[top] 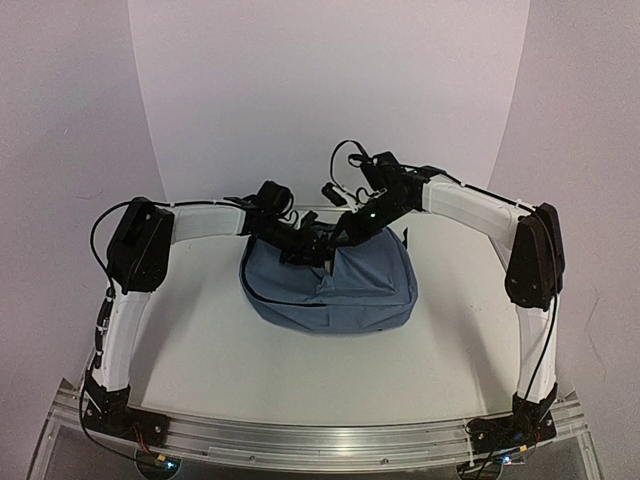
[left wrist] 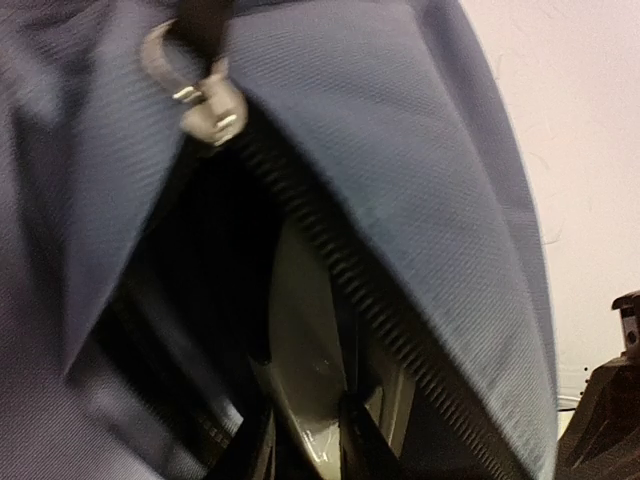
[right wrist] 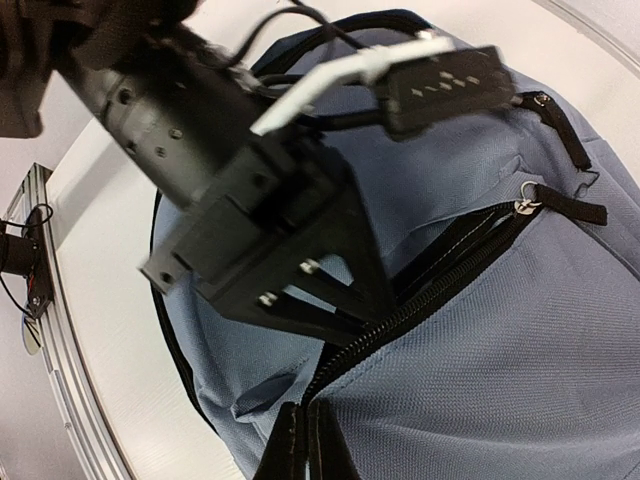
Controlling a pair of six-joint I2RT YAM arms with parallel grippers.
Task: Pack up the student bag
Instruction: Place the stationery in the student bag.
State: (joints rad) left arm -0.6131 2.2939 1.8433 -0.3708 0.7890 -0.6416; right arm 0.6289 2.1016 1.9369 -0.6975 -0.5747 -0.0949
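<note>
The slate-blue student bag [top: 340, 290] lies in the middle of the table, its main zip partly undone. My left gripper [top: 300, 247] reaches into the opening from the left. In the left wrist view its fingers [left wrist: 300, 445] sit inside the dark lining, closing on the edges of a pale flat object [left wrist: 305, 340], below the zip slider [left wrist: 212, 118]. My right gripper [right wrist: 307, 437] is shut, pinching the bag's fabric [right wrist: 500, 380] by the zip teeth and holding that lip up. The left gripper's black body [right wrist: 270, 240] fills the gap in front of it.
The white table [top: 200, 350] runs around the bag, with an aluminium rail [top: 330, 440] along its near edge. A white curved backdrop stands behind. A black strap and zip pull [right wrist: 560, 200] lie across the bag's top. Both arms crowd the bag's rear edge.
</note>
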